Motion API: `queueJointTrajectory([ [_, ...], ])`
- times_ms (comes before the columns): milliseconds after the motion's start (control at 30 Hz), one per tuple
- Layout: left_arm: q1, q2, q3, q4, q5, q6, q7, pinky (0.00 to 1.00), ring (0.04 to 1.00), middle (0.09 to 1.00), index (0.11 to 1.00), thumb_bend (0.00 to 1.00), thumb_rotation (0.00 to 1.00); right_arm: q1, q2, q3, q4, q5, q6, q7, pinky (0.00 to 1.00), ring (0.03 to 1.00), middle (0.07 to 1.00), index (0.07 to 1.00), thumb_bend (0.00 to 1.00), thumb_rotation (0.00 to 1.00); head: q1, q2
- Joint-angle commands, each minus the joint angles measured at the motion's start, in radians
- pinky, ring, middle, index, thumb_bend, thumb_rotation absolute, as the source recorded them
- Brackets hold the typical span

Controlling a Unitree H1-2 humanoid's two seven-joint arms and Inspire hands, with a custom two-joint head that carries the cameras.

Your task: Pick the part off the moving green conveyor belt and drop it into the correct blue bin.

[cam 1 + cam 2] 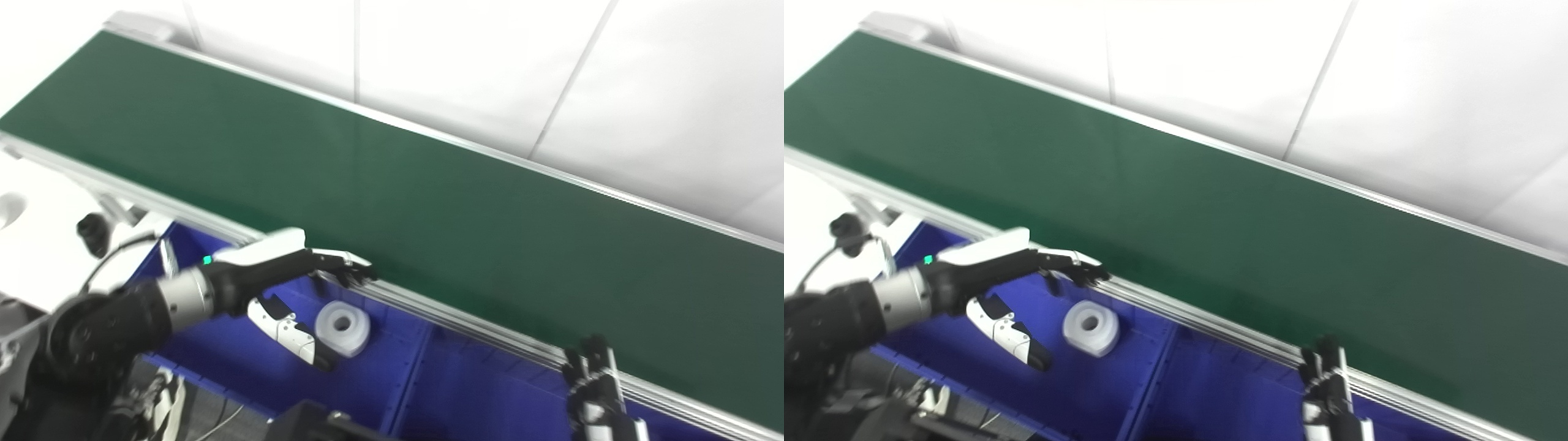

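Drop step looks done: white ring part lies in the left blue bin, just beside my open left hand, which holds nothing. Right hand waits, state unclear. Green belt bare; next, pull back and watch.

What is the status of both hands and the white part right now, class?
Left hand open above left blue bin. White part lying in that bin. Right hand low by conveyor rail, state unclear. Belt bare.
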Motion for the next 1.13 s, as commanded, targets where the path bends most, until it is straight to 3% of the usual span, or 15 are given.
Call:
queueJointTrajectory([
  [0,0.071,-0.196,0.041,-0.093,-0.343,0.058,0.215,0.94,0.952,0.953,0.968,1.00,0.83,0.030,0.080,0.050,-0.074,-0.115,0.002,-0.042,0.97,0.952,0.979,0.989,0.76,0.73,-0.088,-0.002],
  [133,0.138,-0.311,0.010,0.001,-0.307,-0.055,0.275,1.00,0.998,0.998,0.999,0.98,0.87,0.048,0.145,0.105,-0.095,-0.214,0.046,-0.091,0.95,0.940,0.975,0.978,0.76,0.74,-0.233,-0.005],
  [300,0.219,-0.390,-0.070,0.086,-0.187,-0.160,0.386,1.00,1.000,1.000,1.000,0.83,0.94,0.052,0.208,0.159,-0.099,-0.275,0.077,-0.120,0.97,0.960,0.998,0.995,0.74,0.74,-0.319,-0.007],
  [367,0.226,-0.375,-0.103,0.151,-0.143,-0.224,0.409,1.00,1.000,1.000,1.000,0.77,0.98,0.053,0.228,0.180,-0.101,-0.293,0.096,-0.139,0.98,0.969,1.000,0.999,0.75,0.76,-0.370,-0.002],
  [467,0.192,-0.308,-0.111,0.234,-0.137,-0.292,0.417,1.00,1.000,1.000,1.000,0.77,0.97,0.056,0.248,0.203,-0.101,-0.320,0.104,-0.170,0.98,0.967,1.000,0.999,0.76,0.78,-0.402,0.003],
  [733,0.147,-0.234,-0.180,0.271,-0.145,-0.278,0.443,1.00,1.000,1.000,1.000,0.77,0.96,0.057,0.254,0.216,-0.132,-0.342,0.128,-0.217,0.97,0.959,1.000,0.996,0.77,0.79,-0.442,0.046],
  [867,0.139,-0.235,-0.213,0.259,-0.136,-0.274,0.470,1.00,1.000,1.000,1.000,0.80,0.95,0.057,0.247,0.214,-0.141,-0.353,0.132,-0.229,0.96,0.958,1.000,0.997,0.76,0.80,-0.452,0.061],
  [1000,0.143,-0.272,-0.215,0.250,-0.123,-0.305,0.531,1.00,1.000,1.000,1.000,0.81,0.92,0.061,0.249,0.215,-0.148,-0.368,0.142,-0.243,0.96,0.954,0.999,0.993,0.76,0.80,-0.462,0.067],
  [1100,0.142,-0.306,-0.209,0.256,-0.131,-0.328,0.578,1.00,1.000,1.000,1.000,0.77,0.93,0.055,0.249,0.217,-0.150,-0.375,0.148,-0.248,0.96,0.955,0.999,0.993,0.76,0.81,-0.454,0.071],
])
